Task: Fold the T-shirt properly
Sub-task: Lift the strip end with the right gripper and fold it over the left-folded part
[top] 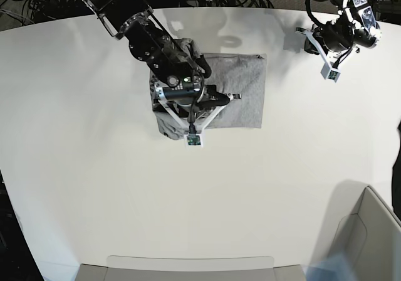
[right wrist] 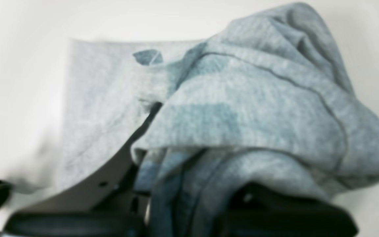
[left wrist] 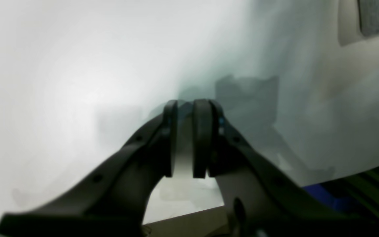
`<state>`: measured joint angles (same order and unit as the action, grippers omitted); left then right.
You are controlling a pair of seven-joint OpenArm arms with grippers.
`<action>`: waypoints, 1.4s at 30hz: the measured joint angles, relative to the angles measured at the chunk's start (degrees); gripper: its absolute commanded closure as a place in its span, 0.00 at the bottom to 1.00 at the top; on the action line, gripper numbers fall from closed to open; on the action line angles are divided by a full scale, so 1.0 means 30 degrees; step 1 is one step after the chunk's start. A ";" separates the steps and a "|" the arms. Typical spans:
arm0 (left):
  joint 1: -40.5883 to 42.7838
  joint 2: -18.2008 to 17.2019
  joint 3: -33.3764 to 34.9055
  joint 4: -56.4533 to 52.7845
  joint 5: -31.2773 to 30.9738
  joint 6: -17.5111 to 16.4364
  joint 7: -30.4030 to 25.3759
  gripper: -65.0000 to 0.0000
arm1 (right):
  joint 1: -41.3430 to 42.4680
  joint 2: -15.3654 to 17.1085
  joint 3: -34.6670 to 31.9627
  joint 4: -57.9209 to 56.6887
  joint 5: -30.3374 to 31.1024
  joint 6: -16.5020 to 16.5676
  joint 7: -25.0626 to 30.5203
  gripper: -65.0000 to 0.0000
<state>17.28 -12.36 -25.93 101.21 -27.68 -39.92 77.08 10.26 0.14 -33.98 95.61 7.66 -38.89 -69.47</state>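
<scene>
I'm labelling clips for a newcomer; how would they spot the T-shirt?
Find the big white table, then the right gripper over its far half. The T-shirt lies beneath, partly bunched up between the jaws. It is the soft grey cloth; the arms are dark and rigid.

Right hand's (right wrist: 183, 197) tips were buried under the grey T-shirt (right wrist: 242, 115) in its wrist view; arm covered much of the shirt in the base view. Left hand (left wrist: 186, 138) blurred, shirt corner cut by the left wrist view's edge. Grey bin (top: 363, 237) cropped too.
</scene>
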 measured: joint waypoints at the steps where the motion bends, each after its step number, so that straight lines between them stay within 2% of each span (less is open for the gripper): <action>1: -0.0015 -0.0007 0.0000 0.0000 0.0000 0.0000 0.0007 0.87 | 0.0131 -0.0277 -0.0189 -0.0466 -0.0153 -0.0051 -0.0066 1.00; 4: -0.0051 -0.0007 0.0000 -0.0015 0.0000 0.0000 0.0007 0.87 | 0.0437 -0.1239 -0.0364 -0.1413 -0.0758 -0.0051 0.0066 1.00; 8: -0.0058 -0.0007 0.0036 -0.0015 0.0007 0.0000 0.0007 0.87 | 0.0794 -0.1843 -0.0357 -0.2674 -0.1872 -0.0058 0.1020 1.00; 13: -0.0102 -0.0007 0.0051 -0.0022 0.0022 0.0000 0.0015 0.87 | 0.1902 -0.2725 -0.0379 -0.6288 -0.1858 -0.0044 0.0962 1.00; 19: -0.0095 -0.0007 0.0109 -0.0022 0.0000 -0.0007 0.0007 0.87 | 0.2040 -0.2739 -0.0699 -0.6550 -0.1865 -0.0058 0.0998 0.71; 23: -0.0095 -0.0007 0.0109 -0.0022 0.0000 0.0000 0.0007 0.87 | 0.2914 -0.2674 -0.3315 -0.6419 -0.1698 0.0029 -0.0248 0.55; 25: -0.0087 -0.0007 0.0102 -0.0022 0.0007 -0.0007 0.0007 0.87 | 0.3155 -0.2761 -0.4401 -0.6229 -0.1727 0.0029 -0.0233 0.55; 35: -0.0051 -0.0015 0.0102 -0.0022 0.0000 0.0000 -0.0007 0.87 | 0.4656 -0.2739 -0.6783 -0.6273 -0.1683 0.0029 -0.0284 0.55; 38: -0.0044 -0.0007 0.0102 -0.0022 0.0007 0.0000 0.0000 0.87 | 0.5202 -0.2667 -0.8743 -0.6280 -0.1625 0.0029 -0.0342 0.55; 42: -0.0051 0.0015 0.0102 -0.0022 0.0000 0.0000 0.0000 0.87 | 0.5974 -0.2710 -1.1162 -0.6280 -0.1625 0.0087 0.1217 0.55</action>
<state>17.12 -12.32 -25.63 101.14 -27.68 -39.92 77.08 28.18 -7.99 -67.46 76.77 2.79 -38.63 -65.82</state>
